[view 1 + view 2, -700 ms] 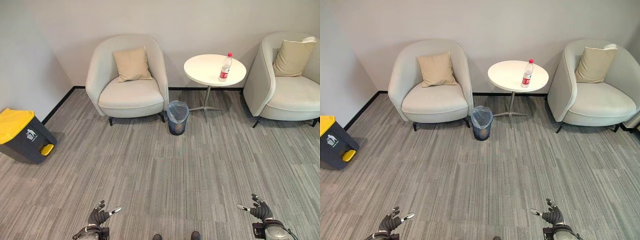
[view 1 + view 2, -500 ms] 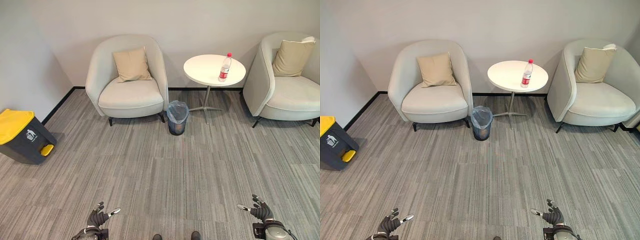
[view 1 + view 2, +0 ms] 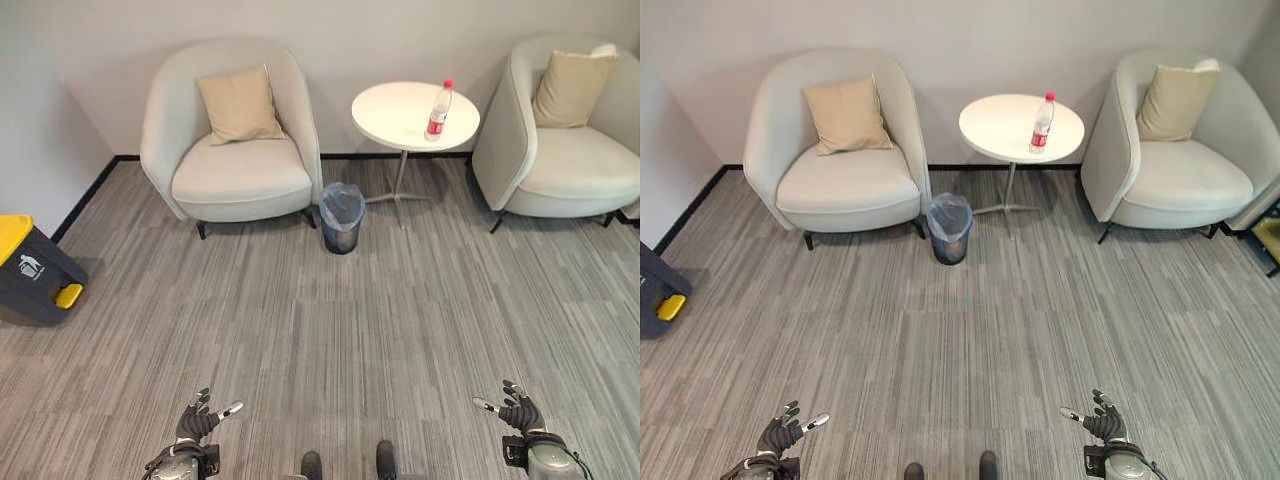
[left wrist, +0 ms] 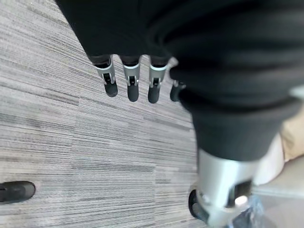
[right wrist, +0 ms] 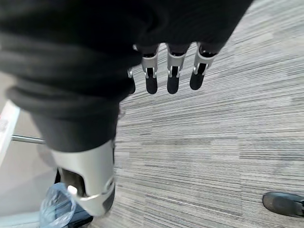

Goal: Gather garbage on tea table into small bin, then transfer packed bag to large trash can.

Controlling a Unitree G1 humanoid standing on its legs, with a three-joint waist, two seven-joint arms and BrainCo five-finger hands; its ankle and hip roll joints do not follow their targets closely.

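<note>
A clear plastic bottle (image 3: 436,110) with a red cap and red label stands upright on the round white tea table (image 3: 400,118) between two armchairs. The small dark bin (image 3: 341,217), lined with a bluish bag, sits on the floor at the table's left side. A large grey trash can (image 3: 28,278) with a yellow lid stands by the left wall. My left hand (image 3: 196,424) and right hand (image 3: 518,414) hang low near me, far from the table, both open and holding nothing. In the wrist views their fingers (image 4: 132,84) (image 5: 172,75) hang straight over the carpet.
Two light grey armchairs (image 3: 232,170) (image 3: 560,160) with beige cushions flank the table against the far wall. Grey striped carpet (image 3: 330,330) stretches between me and the furniture. A wall runs along the left behind the large can.
The camera has moved forward and tipped down: the chairs, table and bins sit higher and closer in view. Both hands stay open at my sides.
</note>
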